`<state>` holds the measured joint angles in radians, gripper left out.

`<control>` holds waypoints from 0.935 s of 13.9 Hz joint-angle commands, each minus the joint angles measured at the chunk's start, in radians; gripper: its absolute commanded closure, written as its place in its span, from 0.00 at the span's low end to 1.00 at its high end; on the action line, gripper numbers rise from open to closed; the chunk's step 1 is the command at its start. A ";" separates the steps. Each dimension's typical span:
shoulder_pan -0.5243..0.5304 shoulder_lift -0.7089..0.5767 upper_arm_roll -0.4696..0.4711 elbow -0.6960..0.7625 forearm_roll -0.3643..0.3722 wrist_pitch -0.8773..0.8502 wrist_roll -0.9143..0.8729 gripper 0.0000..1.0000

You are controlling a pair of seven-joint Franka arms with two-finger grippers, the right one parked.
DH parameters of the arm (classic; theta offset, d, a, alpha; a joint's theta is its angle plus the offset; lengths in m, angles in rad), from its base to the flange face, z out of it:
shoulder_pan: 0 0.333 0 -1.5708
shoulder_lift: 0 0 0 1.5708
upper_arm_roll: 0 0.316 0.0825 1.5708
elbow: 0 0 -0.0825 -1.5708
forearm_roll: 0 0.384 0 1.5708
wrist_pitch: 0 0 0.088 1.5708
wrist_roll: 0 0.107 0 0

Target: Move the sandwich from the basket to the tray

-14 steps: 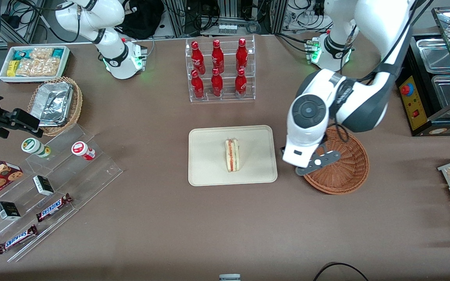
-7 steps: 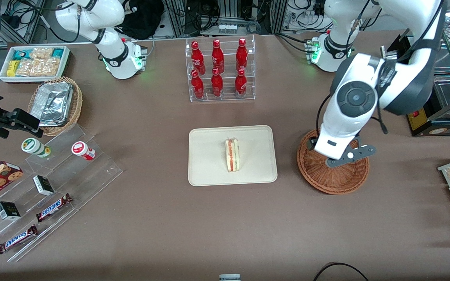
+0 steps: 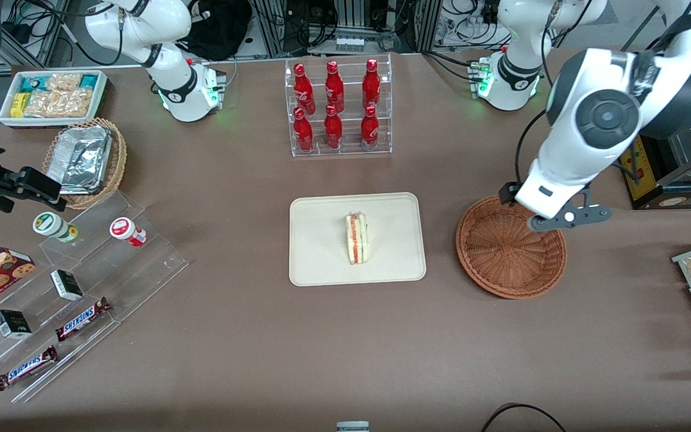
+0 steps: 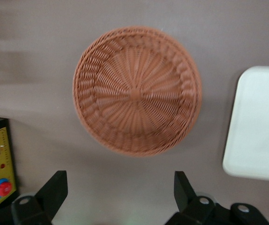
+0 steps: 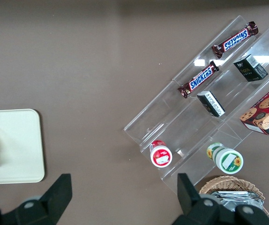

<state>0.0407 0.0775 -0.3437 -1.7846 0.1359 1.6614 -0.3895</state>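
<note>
The sandwich (image 3: 357, 239) stands on its edge near the middle of the tray (image 3: 321, 252), its red and green filling stripe facing up, the pale bread slices on either side. In the right wrist view only a pale slice of it shows, cut off by the picture's left edge. The tray sits flat on the brown desk (image 3: 249, 336), nearer to the front camera than the clear rack of red bottles (image 3: 337, 108).

Just beside the tray, toward the working arm's end of the desk, sits the basket (image 3: 511, 255), its woven bowl holding nothing. The left wrist view looks straight down into the basket (image 4: 137, 91), with a rounded corner of the tray (image 4: 261, 126) near its rim but apart from it.

The gripper (image 4: 120, 194) hangs above the desk close to the basket's rim, at the side farther from the front camera, touching nothing. Its two black fingers (image 4: 55, 190) stand wide apart with bare desk between them. In the front view the arm's white wrist partly hides the fingers.

Toward the parked arm's end lie a stepped clear shelf (image 3: 81, 282) with Snickers bars (image 3: 81, 319) and a foil-lined tan basket (image 3: 84, 161).
</note>
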 commanded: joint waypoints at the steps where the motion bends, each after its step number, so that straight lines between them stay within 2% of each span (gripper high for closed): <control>1: 0.004 -0.074 0.067 -0.033 -0.053 -0.044 0.148 0.00; 6: -0.005 -0.136 0.172 -0.007 -0.055 -0.149 0.317 0.00; 11: -0.005 -0.147 0.224 0.092 -0.058 -0.221 0.333 0.00; 13: -0.005 -0.147 0.235 0.109 -0.084 -0.239 0.365 0.00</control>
<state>0.0407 -0.0646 -0.1256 -1.7002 0.0820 1.4516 -0.0647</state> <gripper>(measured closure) 0.000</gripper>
